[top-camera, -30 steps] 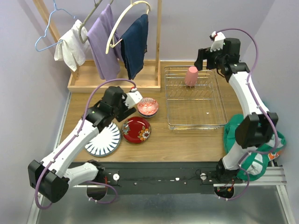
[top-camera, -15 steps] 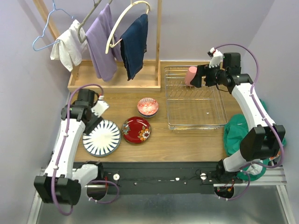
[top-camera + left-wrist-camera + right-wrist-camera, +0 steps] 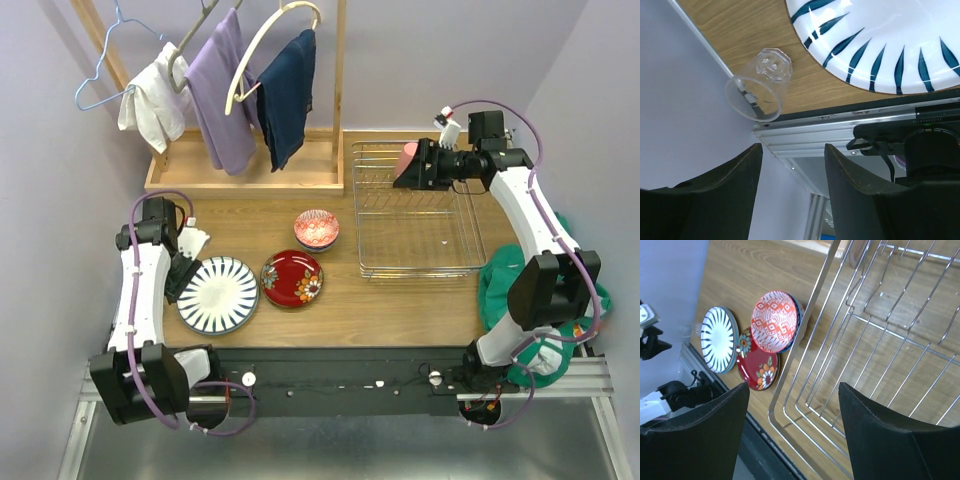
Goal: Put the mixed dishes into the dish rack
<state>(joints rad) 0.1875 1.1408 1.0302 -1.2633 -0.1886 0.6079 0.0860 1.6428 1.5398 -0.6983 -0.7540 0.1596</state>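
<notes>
The dish rack [image 3: 417, 271] sits on the right half of the table [image 3: 400, 305], with a cup [image 3: 408, 153] at its far side. Left of the rack stand two stacked bowls [image 3: 316, 229]. The floral plate [image 3: 292, 278] lies just before them, and the striped plate [image 3: 222, 295] is to its left. A tumbler [image 3: 760, 87] lies beside the striped plate at the table's edge. A wooden tray [image 3: 245, 178] stands behind.

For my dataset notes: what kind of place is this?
Probably a robot lab test cell, not a home: two arms bolted to a table, plain walls, staged dish rack and clothes rack.
</notes>
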